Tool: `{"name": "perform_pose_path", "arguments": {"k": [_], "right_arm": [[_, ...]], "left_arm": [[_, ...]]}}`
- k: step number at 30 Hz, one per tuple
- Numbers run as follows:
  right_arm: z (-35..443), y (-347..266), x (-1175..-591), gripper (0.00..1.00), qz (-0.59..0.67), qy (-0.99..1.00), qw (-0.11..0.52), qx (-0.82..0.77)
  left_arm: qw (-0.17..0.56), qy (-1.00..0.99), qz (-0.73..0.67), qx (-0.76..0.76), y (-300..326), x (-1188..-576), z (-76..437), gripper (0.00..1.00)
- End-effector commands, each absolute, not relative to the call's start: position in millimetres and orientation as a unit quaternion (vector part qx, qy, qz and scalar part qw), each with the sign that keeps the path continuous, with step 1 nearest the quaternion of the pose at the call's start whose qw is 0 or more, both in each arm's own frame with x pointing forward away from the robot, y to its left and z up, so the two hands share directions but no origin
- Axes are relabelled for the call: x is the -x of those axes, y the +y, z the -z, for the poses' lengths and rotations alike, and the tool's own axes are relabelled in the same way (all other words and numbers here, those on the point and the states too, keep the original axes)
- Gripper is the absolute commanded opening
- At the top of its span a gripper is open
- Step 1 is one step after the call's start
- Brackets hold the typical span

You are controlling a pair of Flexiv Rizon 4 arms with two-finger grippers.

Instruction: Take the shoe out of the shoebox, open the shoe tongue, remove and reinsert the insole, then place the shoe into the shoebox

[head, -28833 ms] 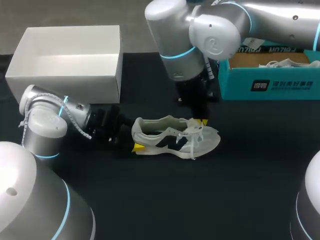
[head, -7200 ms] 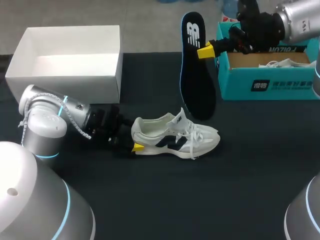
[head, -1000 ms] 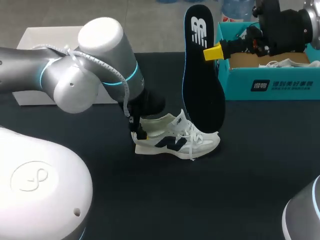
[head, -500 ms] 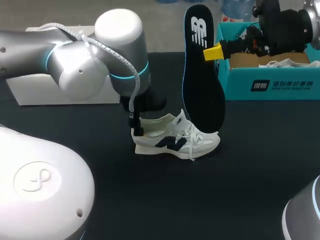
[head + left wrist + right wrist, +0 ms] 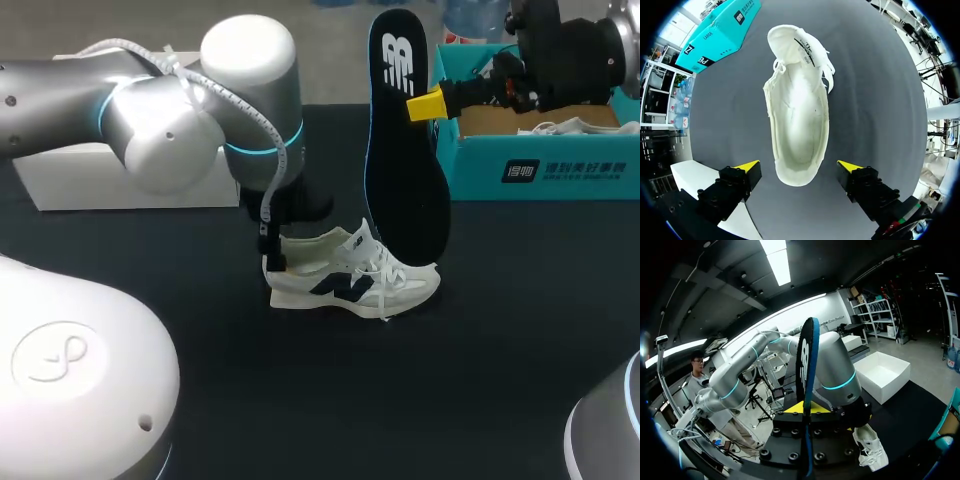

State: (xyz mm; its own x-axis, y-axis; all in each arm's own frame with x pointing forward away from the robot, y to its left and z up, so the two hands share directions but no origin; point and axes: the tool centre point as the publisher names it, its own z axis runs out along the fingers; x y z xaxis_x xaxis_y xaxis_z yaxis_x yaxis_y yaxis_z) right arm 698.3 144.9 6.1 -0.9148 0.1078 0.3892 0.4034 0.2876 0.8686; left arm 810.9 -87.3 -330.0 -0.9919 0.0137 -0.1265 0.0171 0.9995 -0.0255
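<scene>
On a black table [image 5: 500,380], with the white shoebox [image 5: 60,185] at far left and a teal box [image 5: 540,165] at far right. Biggest shift: raised the right arm, pulling the insole out; then swung the left arm [image 5: 190,120] up from low beside the heel to stand over the white sneaker [image 5: 350,280], drifting only slightly in the last second. Left the sneaker where it was, on its sole mid-table, outside the shoebox, insole out. Kept the black insole [image 5: 405,150] upright by the heel end, pinched at its edge in the right gripper [image 5: 430,103]. Hung the left gripper [image 5: 799,167] spread wide, one finger each side of the heel, touching neither. Probably readying to steady the heel for reinsertion; removal done, boxing still ahead.
</scene>
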Motion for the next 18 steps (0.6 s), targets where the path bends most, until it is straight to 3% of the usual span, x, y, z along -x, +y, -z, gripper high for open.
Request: {"name": "perform_pose_path", "arguments": {"k": [1,18], "right_arm": [[-6,147,-700,0.0,0.573,-0.793,0.129,0.162],[-6,147,-700,0.0,0.573,-0.793,0.129,0.162]], "left_arm": [[0.064,0.998,0.013,-0.007,-92,-814,329,1.0],[0.042,0.997,0.052,-0.037,-160,-865,351,1.0]]}}
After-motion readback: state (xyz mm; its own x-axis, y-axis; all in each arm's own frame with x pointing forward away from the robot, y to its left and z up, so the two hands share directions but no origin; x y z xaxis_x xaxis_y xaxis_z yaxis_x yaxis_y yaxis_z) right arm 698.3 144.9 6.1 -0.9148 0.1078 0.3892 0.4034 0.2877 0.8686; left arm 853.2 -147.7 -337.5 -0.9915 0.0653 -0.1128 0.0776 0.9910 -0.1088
